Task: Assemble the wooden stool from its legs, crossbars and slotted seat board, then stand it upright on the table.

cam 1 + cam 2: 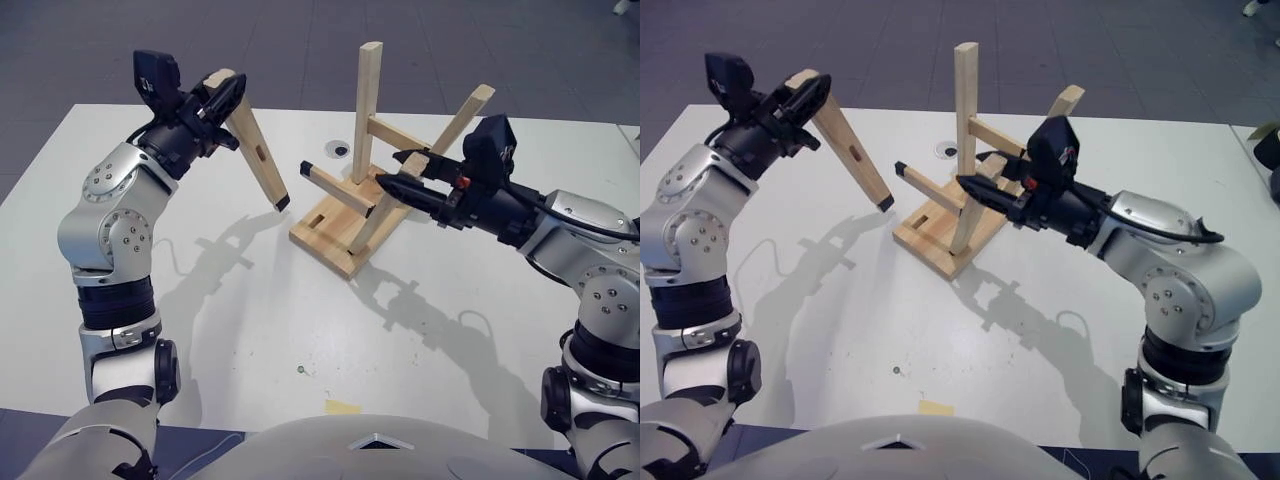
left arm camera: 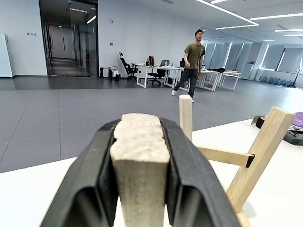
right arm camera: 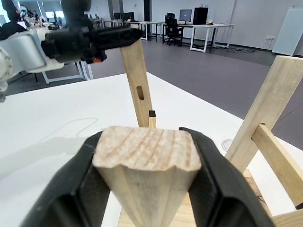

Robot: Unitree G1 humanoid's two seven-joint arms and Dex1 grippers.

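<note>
On the counter point(image 1: 480, 330): seat board point(image 1: 325, 238) lies flat, three legs fitted | right gripper point(image 1: 400, 172) fingers clamped on tilted leg point(image 1: 462, 118) | left gripper point(image 1: 228, 92) fingers clamped on loose leg point(image 1: 262, 155), aloft alongside | leg-fitting step; next likely calls for aligning it into free slot point(image 1: 316, 218).

On the white table point(image 1: 1090, 300) the seat board point(image 1: 930, 240) lies flat, with one upright leg point(image 1: 965, 100) and one slanting leg point(image 1: 1065, 103) rising from it, joined by a crossbar point(image 1: 995, 138); a second crossbar point(image 1: 930, 187) juts out sideways, its dark end free; the right end effector point(image 1: 980, 175) grips a third fitted leg; the left end effector point(image 1: 805, 100) holds a loose leg point(image 1: 852, 145) by its top, tilted, clear of the table, its dark foot near that free end.
</note>
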